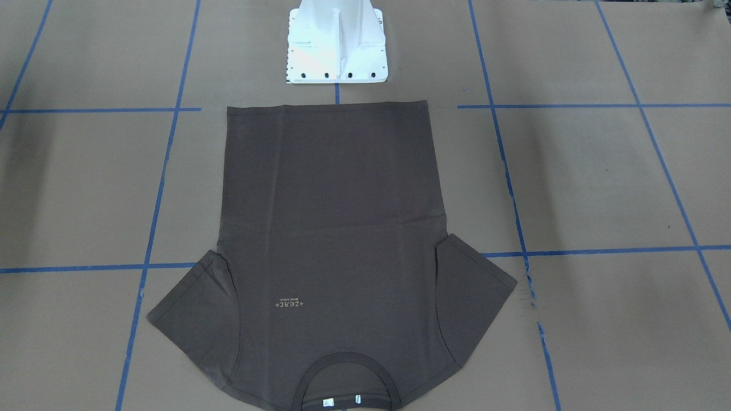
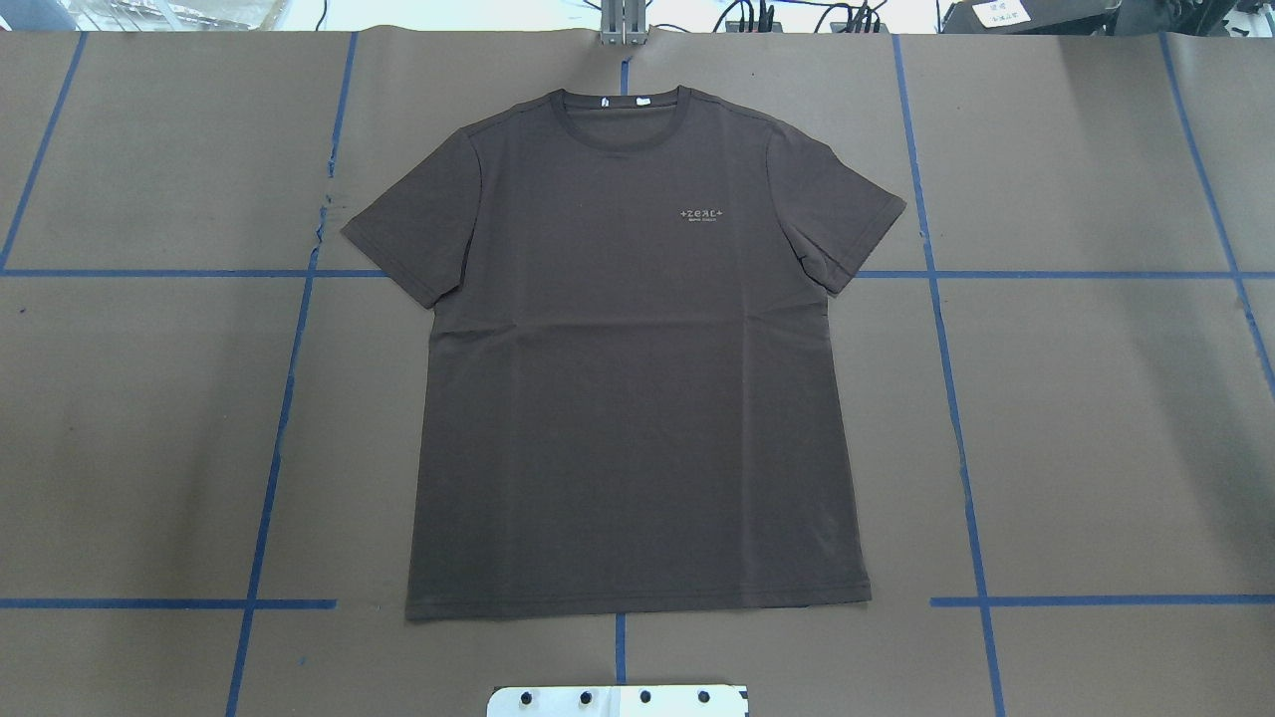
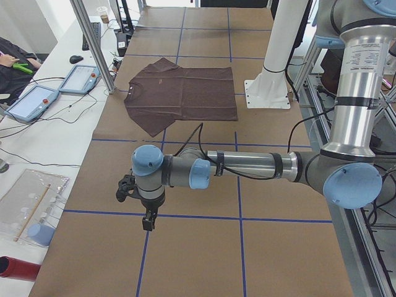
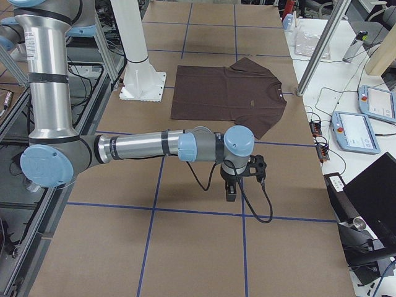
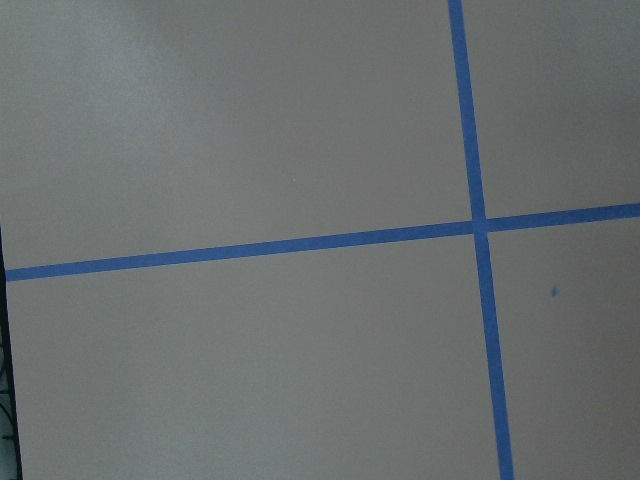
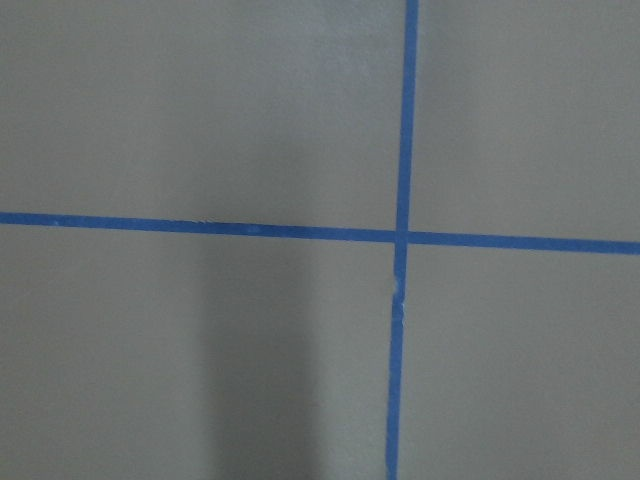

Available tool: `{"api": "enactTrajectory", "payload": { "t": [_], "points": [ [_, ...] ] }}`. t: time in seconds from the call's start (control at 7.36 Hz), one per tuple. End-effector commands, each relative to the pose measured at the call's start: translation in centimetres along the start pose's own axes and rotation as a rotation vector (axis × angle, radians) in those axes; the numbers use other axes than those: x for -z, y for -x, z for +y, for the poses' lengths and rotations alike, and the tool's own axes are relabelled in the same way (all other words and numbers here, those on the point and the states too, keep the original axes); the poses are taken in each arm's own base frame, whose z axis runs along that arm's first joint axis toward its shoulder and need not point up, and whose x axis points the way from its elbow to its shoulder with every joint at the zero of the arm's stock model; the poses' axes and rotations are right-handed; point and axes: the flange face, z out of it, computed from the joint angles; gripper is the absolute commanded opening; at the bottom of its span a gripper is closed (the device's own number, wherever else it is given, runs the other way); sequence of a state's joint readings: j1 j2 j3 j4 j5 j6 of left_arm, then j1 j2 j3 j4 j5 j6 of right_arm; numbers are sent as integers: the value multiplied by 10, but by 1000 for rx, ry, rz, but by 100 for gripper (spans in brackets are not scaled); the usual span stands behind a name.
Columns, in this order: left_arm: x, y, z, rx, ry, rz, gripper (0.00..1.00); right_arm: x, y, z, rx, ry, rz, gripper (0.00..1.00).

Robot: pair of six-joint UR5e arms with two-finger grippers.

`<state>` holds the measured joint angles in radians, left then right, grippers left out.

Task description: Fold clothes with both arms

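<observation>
The dark brown T-shirt [image 2: 637, 378] lies flat and spread out, face up, in the middle of the table, with its collar [image 2: 620, 124] at the far edge and its hem toward the robot base. It also shows in the front-facing view [image 1: 331, 228] and both side views [image 3: 182, 93] [image 4: 229, 96]. The left gripper [image 3: 148, 219] hangs low over bare paper, far from the shirt; I cannot tell if it is open or shut. The right gripper [image 4: 230, 192] hangs likewise at the other end; I cannot tell its state either. Both wrist views show only paper and tape.
The white pedestal base [image 1: 337, 45] stands just behind the shirt's hem. Blue tape lines [image 2: 289, 398] grid the brown paper. Teach pendants [image 3: 80, 77] [image 4: 371, 102] and an aluminium post [image 3: 93, 43] stand on the operators' side beyond the collar.
</observation>
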<state>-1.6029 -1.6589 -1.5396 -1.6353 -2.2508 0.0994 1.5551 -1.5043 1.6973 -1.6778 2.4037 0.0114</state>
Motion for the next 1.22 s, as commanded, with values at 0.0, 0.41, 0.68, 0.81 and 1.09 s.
{"api": "enactTrajectory", "payload": {
  "t": [0.0, 0.41, 0.68, 0.81, 1.09],
  "points": [
    [42, -41, -44, -156, -166, 15, 100, 3, 84, -77, 62, -9, -32, 100],
    [30, -39, -44, -231, -253, 13, 100, -70, 222, -149, 179, 53, -109, 100],
    [24, -61, -57, -262, -244, 25, 100, -141, 265, -158, 60, -98, -115, 100],
    [22, -69, -63, -190, -244, 38, 100, -179, 288, -165, 13, -141, -63, 100],
    [14, -102, -81, -153, -230, 67, 100, -210, 330, -179, 22, -98, -59, 100]
  ]
}}
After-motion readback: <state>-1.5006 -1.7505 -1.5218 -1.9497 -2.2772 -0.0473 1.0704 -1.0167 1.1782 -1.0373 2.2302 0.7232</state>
